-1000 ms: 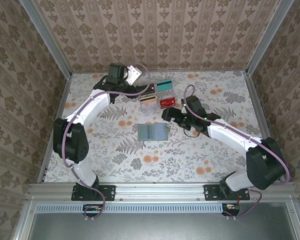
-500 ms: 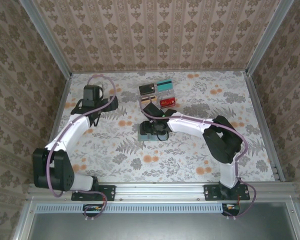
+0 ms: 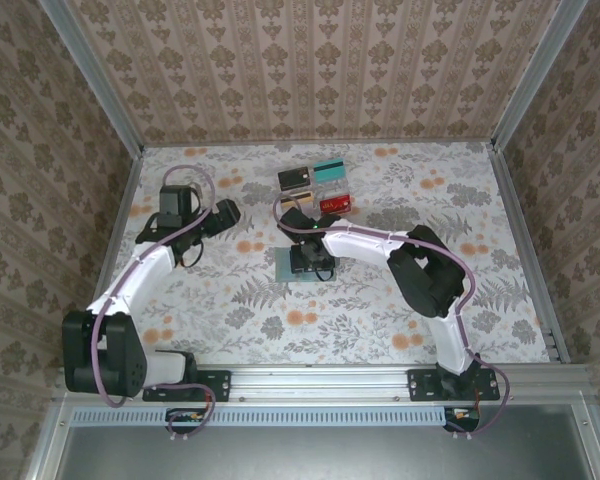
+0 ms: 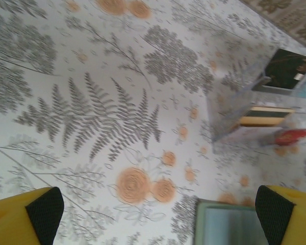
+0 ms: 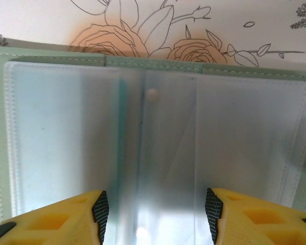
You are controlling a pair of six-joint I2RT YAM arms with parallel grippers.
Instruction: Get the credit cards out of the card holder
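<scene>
The card holder [image 3: 292,270] lies open and flat mid-table, its pale bluish pocket side [image 5: 61,132] up inside a grey-green rim. My right gripper [image 3: 311,262] is directly over it, and its jaws are open part way. The fingertips [image 5: 100,213] stand either side of the holder's centre fold [image 5: 153,153], gripping nothing. The credit cards lie at the back: dark [image 3: 295,178], teal [image 3: 329,169], red [image 3: 336,204], orange-yellow [image 3: 296,197]. My left gripper [image 3: 223,213] hangs wide open and empty left of them, and its view catches the holder's corner [image 4: 229,224].
Clear plastic boxes [image 4: 245,109] hold the orange-yellow card [image 4: 268,115] and red card [image 4: 293,137]; the dark card [image 4: 288,66] lies behind them. Patterned walls with metal rails [image 3: 120,230] fence in the floral table. Bare floral cloth spreads at front and right.
The left arm drew back from the cards at the back to the left side and its jaws widened. The right gripper swung onto the card holder and its jaws narrowed.
</scene>
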